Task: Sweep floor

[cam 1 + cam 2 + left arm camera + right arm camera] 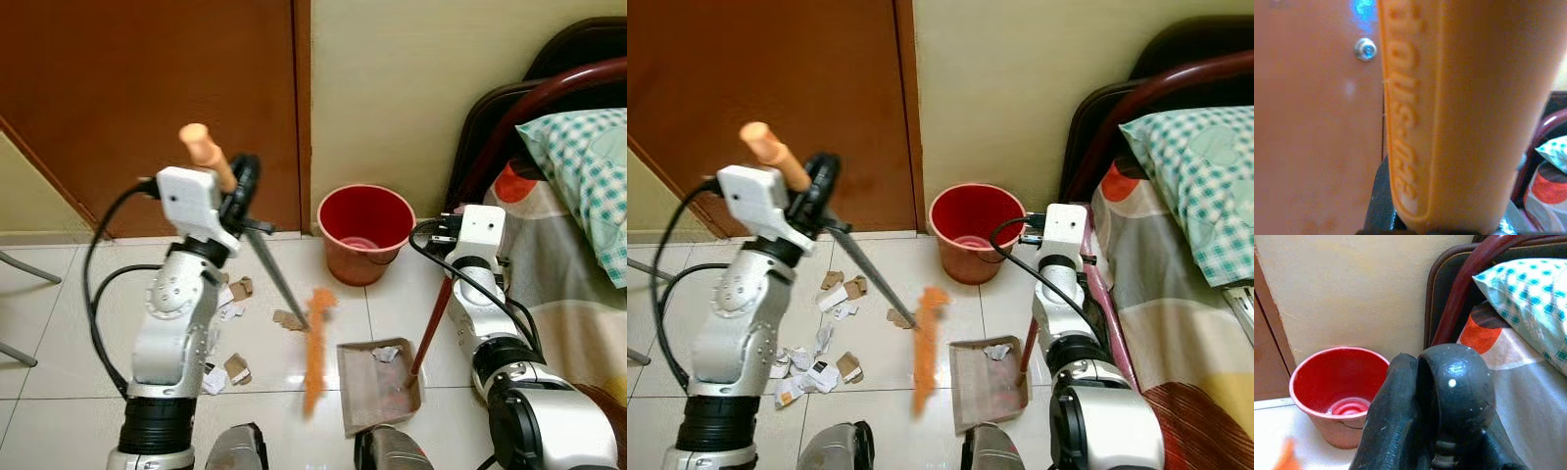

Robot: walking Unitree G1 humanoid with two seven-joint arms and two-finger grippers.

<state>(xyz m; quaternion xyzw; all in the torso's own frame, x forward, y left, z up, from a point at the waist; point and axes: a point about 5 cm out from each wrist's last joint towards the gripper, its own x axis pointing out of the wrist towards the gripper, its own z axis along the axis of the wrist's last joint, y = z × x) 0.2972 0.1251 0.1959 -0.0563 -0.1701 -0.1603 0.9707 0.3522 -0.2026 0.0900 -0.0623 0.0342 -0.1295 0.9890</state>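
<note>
From my remote station I logged paper scraps (818,367) scattered on the tiled floor (59,323) at far left. My left tool (235,191) was clamped on the orange grip of the broom (284,289); its thin dark shaft ran down to orange bristles (315,343), blurred, beside the dustpan (377,387). I judged the broom light, stiff in the shaft and soft at the bristles, best held high on the moulded grip. The red bucket (364,230) stood against the wall behind. My right tool (1449,396) was closed around the dustpan's upright red handle (431,323). Room was tight: door (147,98) behind, bed (1176,294) just right; open floor lay leftward.
</note>
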